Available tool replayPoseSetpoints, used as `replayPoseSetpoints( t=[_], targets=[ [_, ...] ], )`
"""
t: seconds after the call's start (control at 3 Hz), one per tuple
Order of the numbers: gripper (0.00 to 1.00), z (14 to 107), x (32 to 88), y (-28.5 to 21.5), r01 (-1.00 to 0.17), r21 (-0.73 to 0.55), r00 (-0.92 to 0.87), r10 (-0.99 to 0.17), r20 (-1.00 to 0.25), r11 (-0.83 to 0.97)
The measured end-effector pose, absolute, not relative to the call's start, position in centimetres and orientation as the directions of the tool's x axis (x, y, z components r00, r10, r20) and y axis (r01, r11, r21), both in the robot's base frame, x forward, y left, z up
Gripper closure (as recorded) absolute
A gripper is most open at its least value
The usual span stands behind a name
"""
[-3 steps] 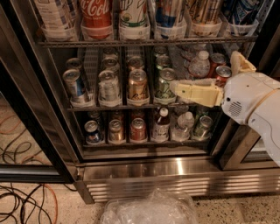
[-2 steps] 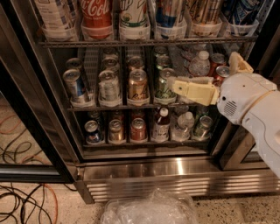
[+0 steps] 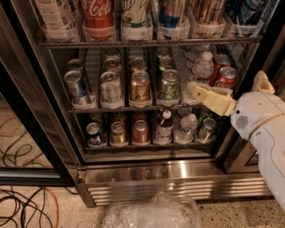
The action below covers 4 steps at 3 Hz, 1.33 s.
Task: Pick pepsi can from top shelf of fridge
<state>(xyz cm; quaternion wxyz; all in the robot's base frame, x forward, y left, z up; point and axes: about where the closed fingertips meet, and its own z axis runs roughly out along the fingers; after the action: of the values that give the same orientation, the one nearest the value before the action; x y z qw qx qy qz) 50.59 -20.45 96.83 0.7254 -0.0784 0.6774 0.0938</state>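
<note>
The fridge (image 3: 147,176) stands open before me with several wire racks of drinks. The top shelf (image 3: 147,43) runs across the top of the view, and its cans are cut off by the upper edge. On it a blue can with red and white marks, the pepsi can (image 3: 171,13), stands between a white-green can (image 3: 136,13) and a gold-tan can (image 3: 207,11). My gripper (image 3: 229,87) is at the right, level with the middle rack, well below and right of the pepsi can. Its cream fingers (image 3: 211,99) are apart and hold nothing.
A red Coca-Cola can (image 3: 98,13) and a dark blue can (image 3: 245,11) also stand on the top shelf. The middle rack (image 3: 133,108) and bottom rack hold cans and bottles. The black door frame (image 3: 31,116) is at the left, cables (image 3: 22,205) and a clear plastic bag (image 3: 151,213) on the floor.
My gripper has drawn back to the right, away from the middle rack's cans. The fridge and its cans have not moved.
</note>
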Motion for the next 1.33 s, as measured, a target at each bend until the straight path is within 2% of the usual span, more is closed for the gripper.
replayPoseSetpoints(
  t=[1.33],
  targets=[
    [0.0, 97.9, 49.8, -18.2, -0.205, 0.001, 0.133, 0.029, -0.991, 0.979]
  ],
)
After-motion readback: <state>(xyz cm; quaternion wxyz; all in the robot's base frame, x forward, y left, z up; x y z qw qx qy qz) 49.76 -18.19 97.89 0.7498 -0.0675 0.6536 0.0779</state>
